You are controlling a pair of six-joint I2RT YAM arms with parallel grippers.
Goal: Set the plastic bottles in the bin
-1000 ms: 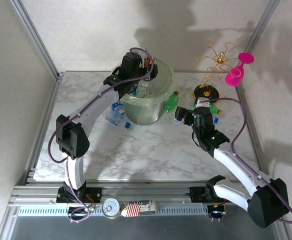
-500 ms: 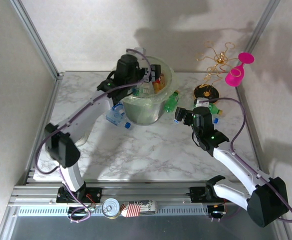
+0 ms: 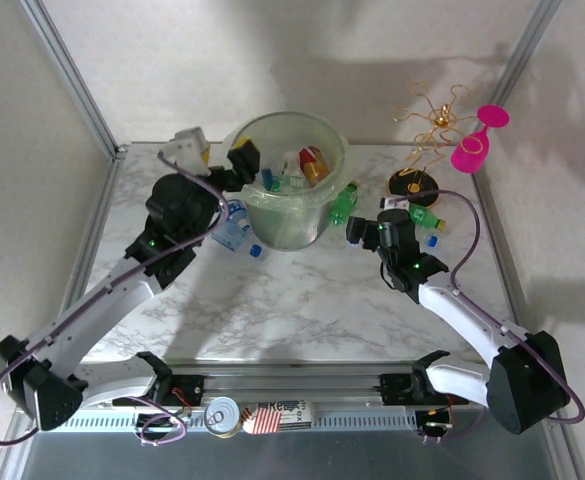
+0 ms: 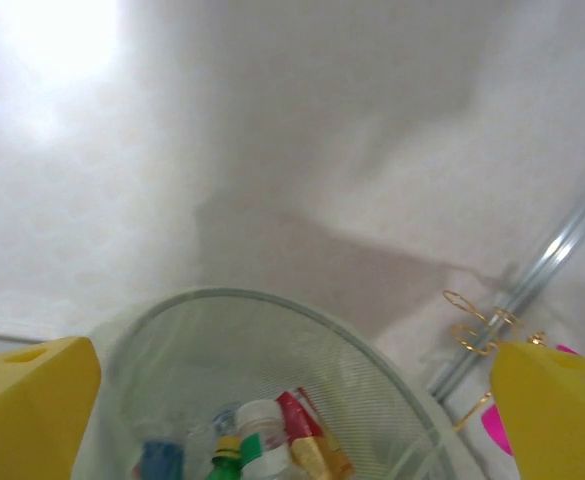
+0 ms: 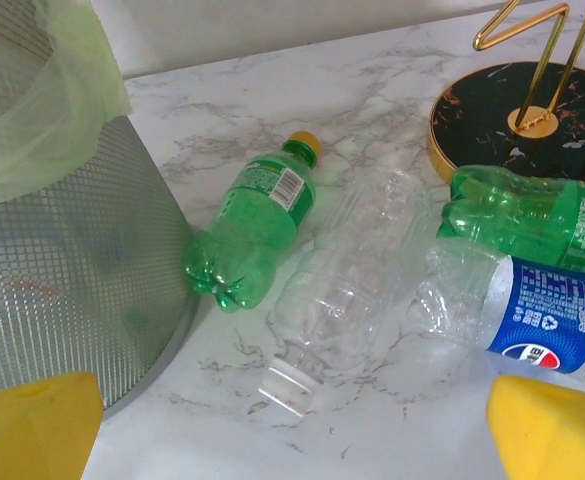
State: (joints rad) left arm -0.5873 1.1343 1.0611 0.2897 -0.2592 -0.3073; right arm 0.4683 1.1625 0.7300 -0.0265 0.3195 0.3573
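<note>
Left of the bin [image 3: 294,228], by its rim, the left gripper [image 3: 224,158] hangs raised off the surface [image 3: 302,300]. Its jaws are spread to full width with nothing between them. The left wrist view has the yellow fingertips [image 4: 32,405] in the two lower corners, and the bin's rim curves across between them. Inside the bin lie several plastic bottles [image 3: 290,172] in a heap, with red, green, blue and white parts showing; an exact count cannot be made. Against the bin's outer wall on the left, on the surface, lies a clear bottle with blue cap [image 3: 234,226]. Right of the bin the right gripper [image 3: 367,226] is low over the surface, jaws fully apart, gripping nothing; its yellow fingertips [image 5: 32,420] sit in the lower corners of the right wrist view. Ahead of it, a green bottle with orange cap [image 5: 257,225] lies on its side, its base just beside or touching the bin's mesh wall; contact not resolvable. Next to that, farther from the bin, a clear bottle with white cap [image 5: 347,275] lies on its side, cap toward the gripper. Farther right again lie a second green bottle [image 5: 532,220] and a clear bottle with blue label [image 5: 537,318], close together. Beyond these, away from the bin, stands the gold wire stand [image 5: 502,120] on its black base, a pink wine glass [image 3: 477,140] hanging from it.
</note>
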